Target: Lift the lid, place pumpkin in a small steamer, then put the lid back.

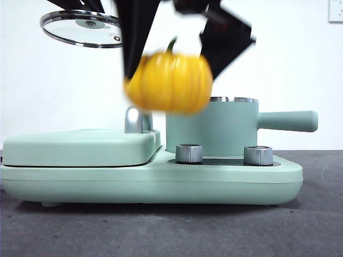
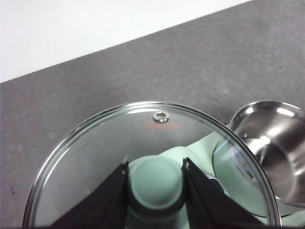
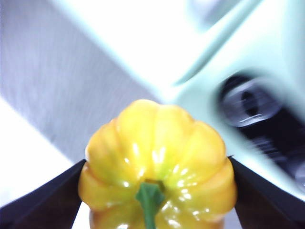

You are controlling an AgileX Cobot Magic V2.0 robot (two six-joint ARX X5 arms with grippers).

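My right gripper (image 1: 170, 75) is shut on the yellow-orange ribbed pumpkin (image 1: 169, 82), carrying it in the air in front of the small steamer (image 1: 214, 128); the picture is motion-blurred. In the right wrist view the pumpkin (image 3: 157, 167) fills the space between the jaws, green stem toward the camera. The steamer, a mint green pot with a steel rim and a long side handle, stands open on the base unit. My left gripper (image 2: 155, 183) is shut on the mint knob of the glass lid (image 2: 119, 148), which hangs high at the upper left as the lid (image 1: 83, 28). The steamer's shiny inside (image 2: 274, 143) shows beyond the lid.
The long mint base unit (image 1: 150, 179) carries two silver knobs (image 1: 189, 153) at its front. A wide flat mint griddle cover (image 1: 80, 145) with a steel handle lies on its left half. Dark grey table surface surrounds the unit.
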